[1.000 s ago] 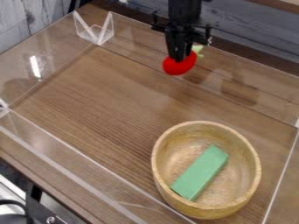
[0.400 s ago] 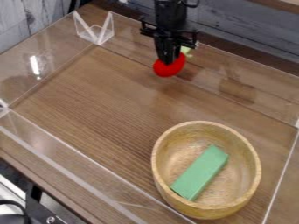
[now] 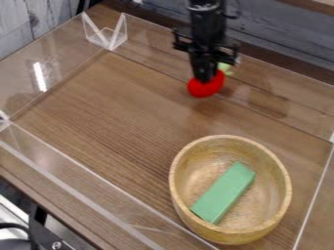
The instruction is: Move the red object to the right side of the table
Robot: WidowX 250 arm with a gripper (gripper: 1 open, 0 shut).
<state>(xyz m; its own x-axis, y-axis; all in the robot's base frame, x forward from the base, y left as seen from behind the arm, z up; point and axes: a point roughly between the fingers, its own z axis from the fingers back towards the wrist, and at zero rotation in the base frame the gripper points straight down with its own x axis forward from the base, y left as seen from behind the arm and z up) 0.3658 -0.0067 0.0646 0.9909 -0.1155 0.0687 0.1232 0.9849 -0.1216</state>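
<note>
The red object (image 3: 204, 87) is a small rounded red toy with a pale green tip showing beside the fingers. It sits low over the brown wood-grain table (image 3: 117, 107), toward the far side and a little right of the middle. My gripper (image 3: 202, 78) points straight down onto it and is shut on its top, the black fingers hiding the upper part of the toy.
A round light wooden bowl (image 3: 274, 210) stands at the near right, with a flat green block (image 3: 225, 191) lying inside it. Low clear acrylic walls (image 3: 102, 32) border the tabletop, with a folded clear corner piece at the far left.
The gripper with the red toy swung left and then back to the right, ending lower and slightly right of where it started.
</note>
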